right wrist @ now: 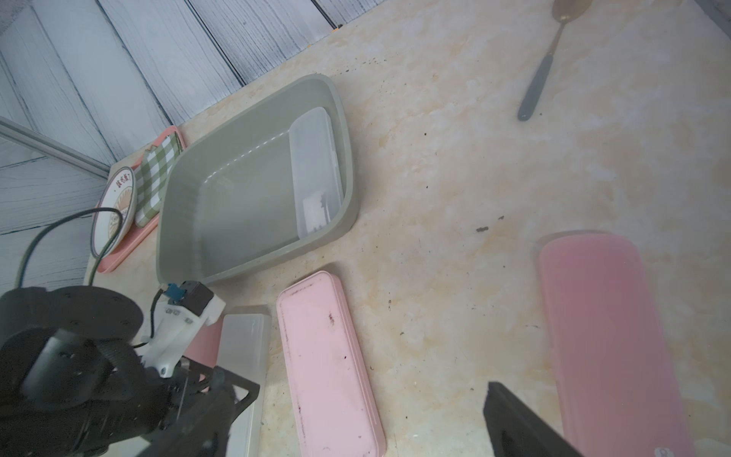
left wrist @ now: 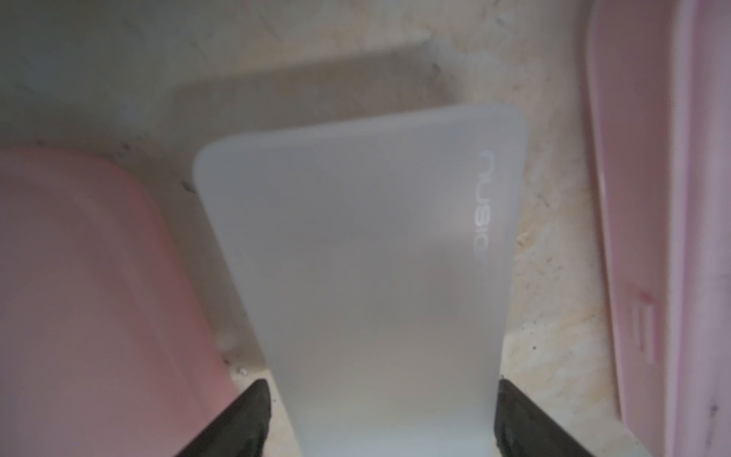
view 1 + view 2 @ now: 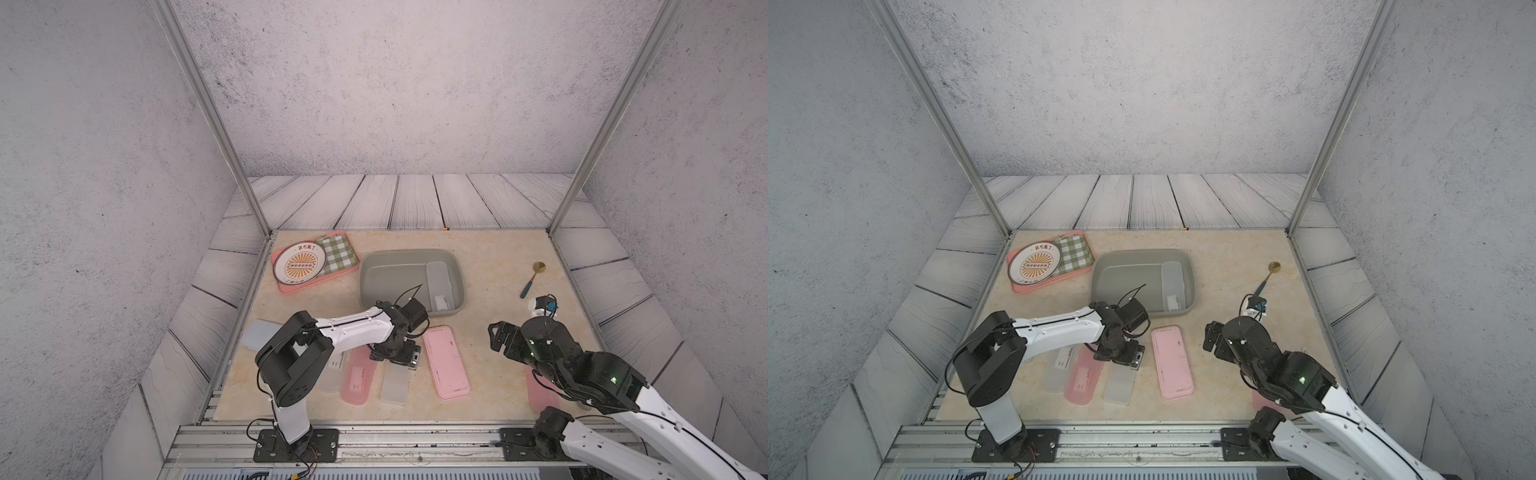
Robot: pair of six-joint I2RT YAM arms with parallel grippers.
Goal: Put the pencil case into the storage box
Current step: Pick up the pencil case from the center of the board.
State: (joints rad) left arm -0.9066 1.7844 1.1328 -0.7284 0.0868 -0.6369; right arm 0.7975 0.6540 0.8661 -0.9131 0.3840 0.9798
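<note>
Left gripper was down over the frosted pencil case, pointing at the table. Jaws were spread wide astride the case's width. One fingertip stood at the case's edge; at the opposite fingertip a sliver of table showed between pad and case. No firm grip was seen.

In both top views the frosted pencil case lay flat on the table at about 6 o'clock from table centre. It was outside the storage box and its far end was hidden under the gripper. The storage box sat at 12 o'clock, with a clear case lying along its 3 o'clock wall.

A pink case lay just beside the frosted one, on its 3 o'clock side, and a second pink case lay on its 9 o'clock side.

Right gripper hovered at 3 o'clock, jaws wide apart, holding nothing.

A spoon lay at 2 o'clock.
</note>
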